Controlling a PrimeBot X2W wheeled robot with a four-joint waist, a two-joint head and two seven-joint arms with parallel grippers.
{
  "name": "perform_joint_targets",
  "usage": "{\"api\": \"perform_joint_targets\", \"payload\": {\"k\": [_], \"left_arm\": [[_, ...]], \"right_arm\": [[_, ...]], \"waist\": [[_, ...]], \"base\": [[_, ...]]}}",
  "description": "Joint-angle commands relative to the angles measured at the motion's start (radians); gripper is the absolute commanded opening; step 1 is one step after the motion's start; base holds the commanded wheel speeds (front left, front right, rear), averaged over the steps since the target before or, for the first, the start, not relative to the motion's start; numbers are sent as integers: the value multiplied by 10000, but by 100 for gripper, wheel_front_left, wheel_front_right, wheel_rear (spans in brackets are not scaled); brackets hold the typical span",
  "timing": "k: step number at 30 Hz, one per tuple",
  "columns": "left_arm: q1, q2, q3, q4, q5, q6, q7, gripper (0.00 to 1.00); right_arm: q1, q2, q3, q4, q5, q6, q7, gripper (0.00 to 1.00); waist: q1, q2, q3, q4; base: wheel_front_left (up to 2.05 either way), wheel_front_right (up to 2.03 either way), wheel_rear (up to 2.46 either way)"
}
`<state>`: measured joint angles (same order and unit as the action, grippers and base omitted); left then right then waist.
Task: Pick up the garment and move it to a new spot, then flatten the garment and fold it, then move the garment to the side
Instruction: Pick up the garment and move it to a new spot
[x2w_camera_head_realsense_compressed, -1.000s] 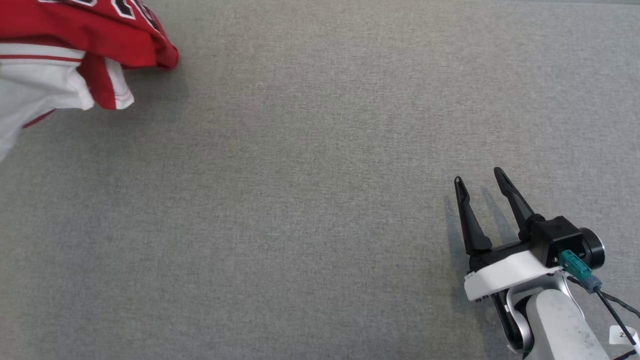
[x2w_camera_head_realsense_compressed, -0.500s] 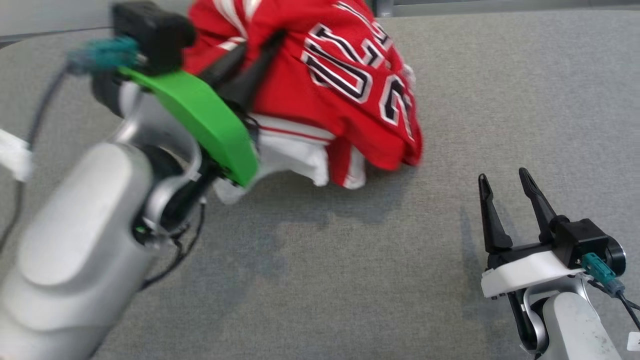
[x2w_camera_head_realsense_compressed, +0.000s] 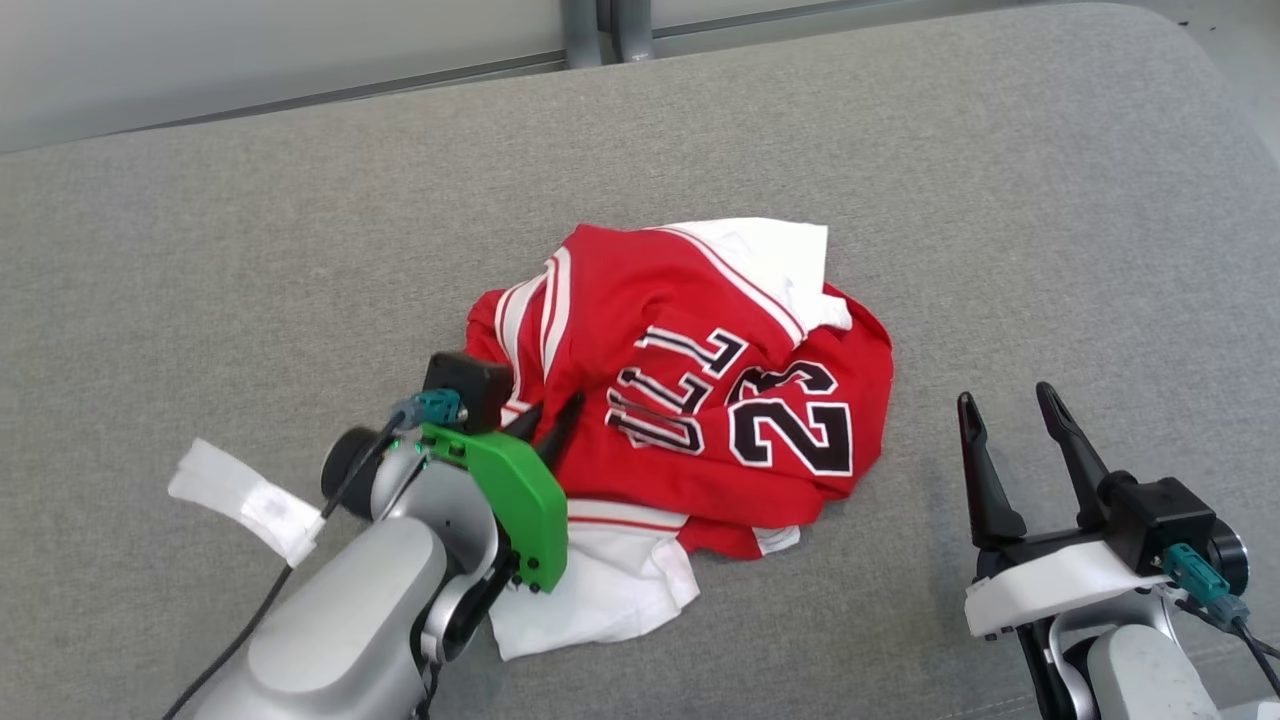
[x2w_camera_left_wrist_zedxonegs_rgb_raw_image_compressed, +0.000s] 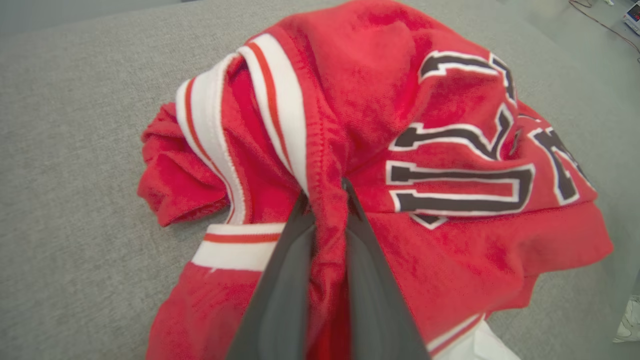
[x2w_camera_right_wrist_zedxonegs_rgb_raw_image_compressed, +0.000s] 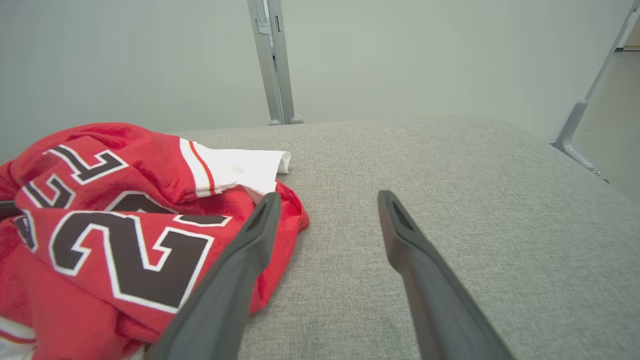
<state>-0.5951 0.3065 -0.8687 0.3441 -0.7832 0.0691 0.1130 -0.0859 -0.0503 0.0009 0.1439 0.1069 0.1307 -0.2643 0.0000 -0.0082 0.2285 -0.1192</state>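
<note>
The garment (x2w_camera_head_realsense_compressed: 700, 400) is a red and white jersey with black numbers, lying crumpled in the middle of the grey padded table (x2w_camera_head_realsense_compressed: 200, 250). My left gripper (x2w_camera_head_realsense_compressed: 552, 412) is shut on a red fold at the garment's left edge. The left wrist view shows that fold of the garment (x2w_camera_left_wrist_zedxonegs_rgb_raw_image_compressed: 450, 125) pinched between the two dark fingers (x2w_camera_left_wrist_zedxonegs_rgb_raw_image_compressed: 280, 280) of my left gripper (x2w_camera_left_wrist_zedxonegs_rgb_raw_image_compressed: 327, 192). My right gripper (x2w_camera_head_realsense_compressed: 1003, 400) stands open to the right of the garment, apart from it. In the right wrist view my right gripper (x2w_camera_right_wrist_zedxonegs_rgb_raw_image_compressed: 327, 200) has bare table between its fingers, with the garment (x2w_camera_right_wrist_zedxonegs_rgb_raw_image_compressed: 125, 210) to its left.
The table's far edge (x2w_camera_head_realsense_compressed: 400, 90) runs along the top, with a pale wall and metal posts (x2w_camera_head_realsense_compressed: 590, 30) behind. The table's right corner (x2w_camera_head_realsense_compressed: 1200, 60) curves off toward the floor. Bare grey surface lies left, right and in front of the garment.
The head camera has swung, bringing the whole garment and the table's far edge into sight. The garment now lies slack in a heap, my left gripper low beside it; the right gripper stays open.
</note>
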Motion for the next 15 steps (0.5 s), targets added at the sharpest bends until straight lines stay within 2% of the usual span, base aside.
{"api": "perform_joint_targets", "payload": {"k": [1, 2, 5, 9, 12, 15], "left_arm": [[271, -30, -37, 199, -124, -123, -8, 0], [361, -52, -114, 407, -140, -195, 63, 0], [367, 42, -165, 602, -93, -155, 35, 100], [159, 242, -247, -104, 117, 80, 345, 100], [151, 561, -348, -1315, 250, 475, 862, 100], [175, 699, -365, -1718, 293, 715, 1123, 100]], "right_arm": [[132, -14, -54, -32, 36, 1, -5, 100], [179, -11, -73, -43, 26, 1, -5, 100], [261, -10, -140, -81, -11, 1, -5, 100], [312, -11, -228, -105, -91, 1, -5, 100], [295, -11, -274, -110, -169, 1, -5, 100], [177, -10, -199, -130, -143, 1, -5, 100]], "waist": [[0, 82, -70, -224], [0, 82, -72, -240], [0, 82, -92, -236], [0, 82, -137, -151], [0, 82, -157, -35], [0, 82, -103, -1]], "base": [[0, 0, 0], [0, 0, 0], [0, 0, 0], [0, 0, 0], [0, 0, 0], [0, 0, 0]]}}
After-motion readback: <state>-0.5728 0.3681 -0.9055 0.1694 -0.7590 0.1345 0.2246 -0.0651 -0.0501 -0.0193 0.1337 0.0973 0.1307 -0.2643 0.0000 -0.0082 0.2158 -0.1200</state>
